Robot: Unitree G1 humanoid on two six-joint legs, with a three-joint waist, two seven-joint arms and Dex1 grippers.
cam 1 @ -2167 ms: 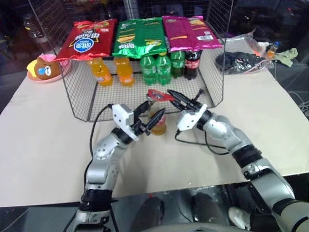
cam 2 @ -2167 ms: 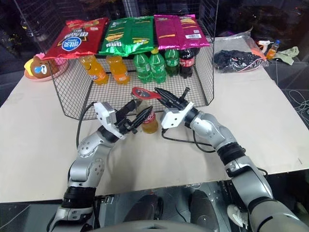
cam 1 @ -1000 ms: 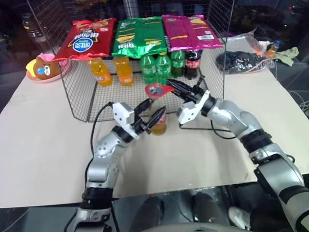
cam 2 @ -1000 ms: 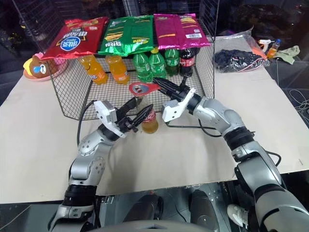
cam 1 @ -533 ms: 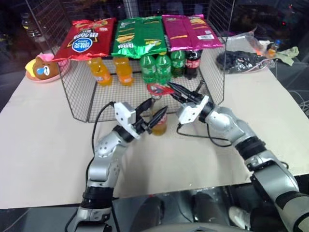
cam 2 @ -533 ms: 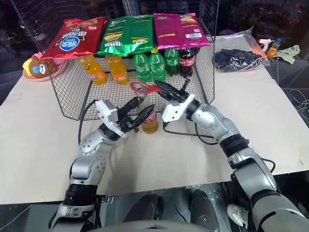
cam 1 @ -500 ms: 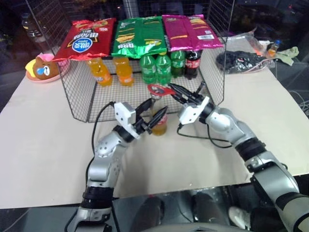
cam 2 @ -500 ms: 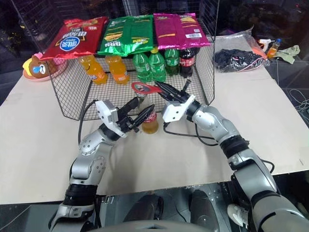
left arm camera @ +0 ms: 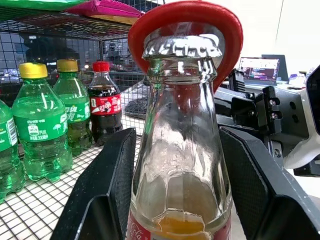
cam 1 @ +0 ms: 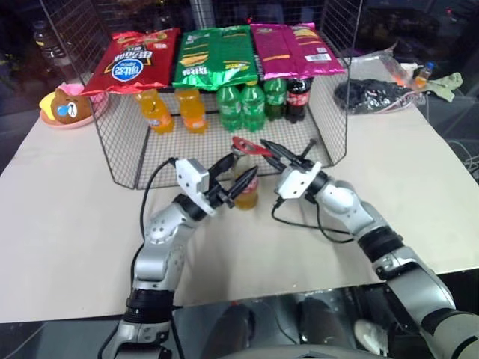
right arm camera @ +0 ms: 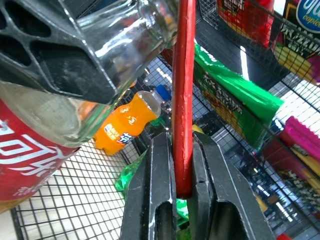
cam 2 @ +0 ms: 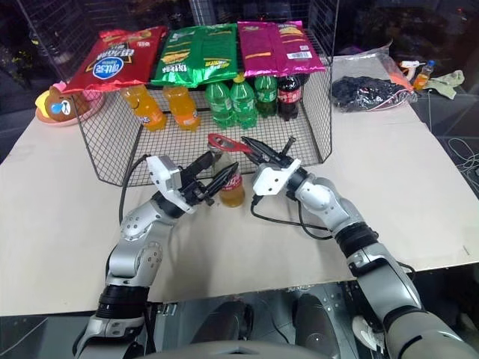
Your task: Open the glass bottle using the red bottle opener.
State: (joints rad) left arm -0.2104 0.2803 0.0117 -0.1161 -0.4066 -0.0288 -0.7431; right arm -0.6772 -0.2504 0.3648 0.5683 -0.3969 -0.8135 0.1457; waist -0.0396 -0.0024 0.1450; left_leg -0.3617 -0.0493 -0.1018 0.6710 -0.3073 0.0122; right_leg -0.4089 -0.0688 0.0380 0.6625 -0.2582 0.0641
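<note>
I have the small clear glass bottle of orange drink (cam 1: 246, 187) standing upright on the beige desk (cam 1: 67, 224), just in front of the wire mesh basket (cam 1: 120, 149), and my left gripper (cam 1: 233, 182) is clamped around its body from about eight o'clock, one black finger on each side of the glass, as the left wrist view shows. The metal crown cap (left arm camera: 183, 44) is on the neck. My right gripper (cam 2: 253, 149) reaches in from the bottle's four o'clock, its two fingers pinched tight on the straight handle of the thin red bottle opener (cam 1: 246, 145). The opener's oval loop sits at the top of the bottle; from the left wrist it arcs over and behind the cap, and I cannot tell whether it is hooked under the cap's edge. Inside the basket, at the bottle's twelve o'clock, stand green plastic bottles (cam 1: 241, 106) and a dark cola bottle (cam 1: 297, 96), with rounder orange plastic bottles (cam 1: 172, 109) at eleven o'clock. Red, green and pink snack bags (cam 1: 217, 56) lie across the basket's top.
</note>
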